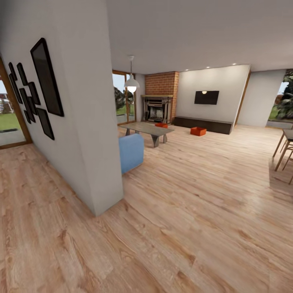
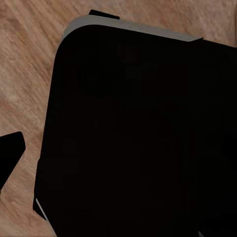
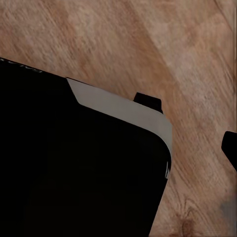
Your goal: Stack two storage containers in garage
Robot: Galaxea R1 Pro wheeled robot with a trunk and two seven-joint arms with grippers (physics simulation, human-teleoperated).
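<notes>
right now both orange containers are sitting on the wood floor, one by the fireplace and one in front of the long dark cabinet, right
Right. The head view shows one container on the wood floor in front of the long dark cabinet, and the other container rests on the floor near the fireplace, behind the low table.

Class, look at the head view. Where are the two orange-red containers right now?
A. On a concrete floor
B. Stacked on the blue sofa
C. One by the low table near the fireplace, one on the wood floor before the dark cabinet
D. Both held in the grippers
C: one container sits by the low table near the fireplace; the other container rests on the wood floor before the dark cabinet.
</notes>
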